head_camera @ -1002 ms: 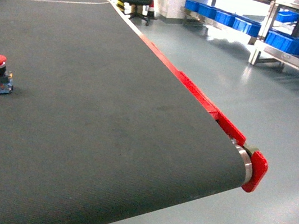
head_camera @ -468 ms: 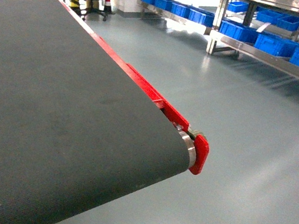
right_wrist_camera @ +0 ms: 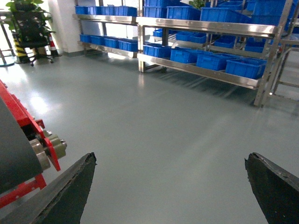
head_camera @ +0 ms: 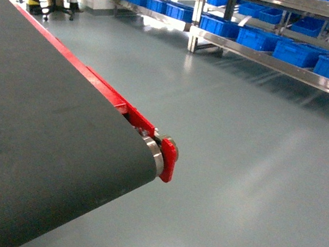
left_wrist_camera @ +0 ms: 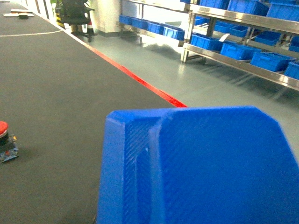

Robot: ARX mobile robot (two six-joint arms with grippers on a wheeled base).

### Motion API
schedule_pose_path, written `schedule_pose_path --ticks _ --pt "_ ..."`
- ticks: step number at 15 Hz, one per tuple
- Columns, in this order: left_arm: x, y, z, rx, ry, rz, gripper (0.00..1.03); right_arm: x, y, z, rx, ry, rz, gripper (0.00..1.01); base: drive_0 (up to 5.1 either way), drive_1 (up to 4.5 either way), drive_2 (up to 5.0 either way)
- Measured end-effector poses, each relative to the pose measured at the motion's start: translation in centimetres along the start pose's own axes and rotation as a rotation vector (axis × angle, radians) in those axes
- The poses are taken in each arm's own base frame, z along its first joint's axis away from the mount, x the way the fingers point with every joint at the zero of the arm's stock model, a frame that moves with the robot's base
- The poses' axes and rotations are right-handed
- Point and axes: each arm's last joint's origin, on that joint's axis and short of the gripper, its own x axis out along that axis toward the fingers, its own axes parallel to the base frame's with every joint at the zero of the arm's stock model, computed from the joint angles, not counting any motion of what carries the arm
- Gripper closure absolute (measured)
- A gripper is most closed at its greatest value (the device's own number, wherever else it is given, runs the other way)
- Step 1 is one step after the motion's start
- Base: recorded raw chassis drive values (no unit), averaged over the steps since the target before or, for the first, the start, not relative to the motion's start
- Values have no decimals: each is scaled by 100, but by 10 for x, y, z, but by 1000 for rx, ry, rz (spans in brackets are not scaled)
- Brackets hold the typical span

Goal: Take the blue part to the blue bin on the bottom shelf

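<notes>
My left gripper holds the blue part (left_wrist_camera: pixel 196 168); right gripper (right_wrist_camera: pixel 170 186) spread wide, empty.

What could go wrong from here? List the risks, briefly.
1. The blue part covers the lower right of the left wrist view. The fingers are hidden behind it, so a slip might go unnoticed.
2. The conveyor's red end cap sits close by, so the base could clip it.
3. The bottom shelf holds several similar blue bins, so a wrong-bin drop is possible.
</notes>
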Motion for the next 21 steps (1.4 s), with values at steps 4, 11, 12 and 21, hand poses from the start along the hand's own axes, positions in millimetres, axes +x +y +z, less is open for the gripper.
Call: schedule_pose_path --ticks 4,11,12,21 --pt "0 0 0 0 0 0 59 0 0 0 0 0 0 3 -172 -172 -172" --pt "0 0 0 0 0 0 59 0 0 0 0 0 0 3 -161 -161 -161" --pt "0 0 0 0 0 0 59 0 0 0 0 0 0 3 -159 -159 -159" --pt "0 0 0 0 0 0 59 0 0 0 0 0 0 3 -171 -171 -171"
